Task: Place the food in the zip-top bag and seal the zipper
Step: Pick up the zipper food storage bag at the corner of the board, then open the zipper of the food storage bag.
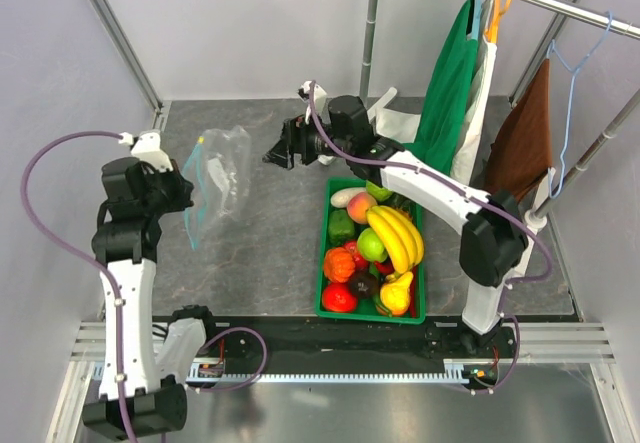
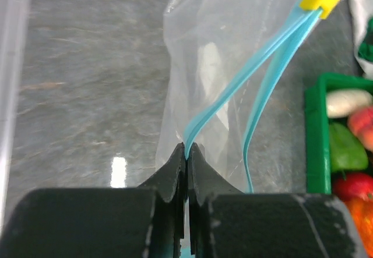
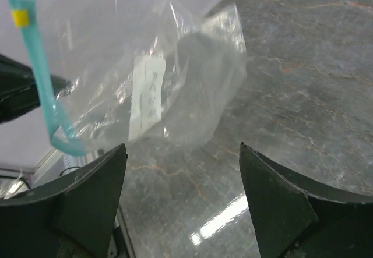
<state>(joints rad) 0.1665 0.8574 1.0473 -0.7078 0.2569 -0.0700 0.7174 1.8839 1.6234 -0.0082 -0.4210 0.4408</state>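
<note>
Left gripper [image 2: 187,155] pinching the light-blue zipper [image 2: 230,92] near its middle, zip-top bag [image 1: 222,175] hanging from it, right gripper [image 3: 182,173] just beside the bag, jaws spread and holding nothing, food [image 1: 392,238] piled in a green crate [image 1: 324,253] at right.

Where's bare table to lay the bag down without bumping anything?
Bare grey table lies between the zip-top bag, held up by the left gripper, and the green crate, reaching to the near edge. The crate is packed with food; the right gripper hangs open over the table beside the bag.
</note>
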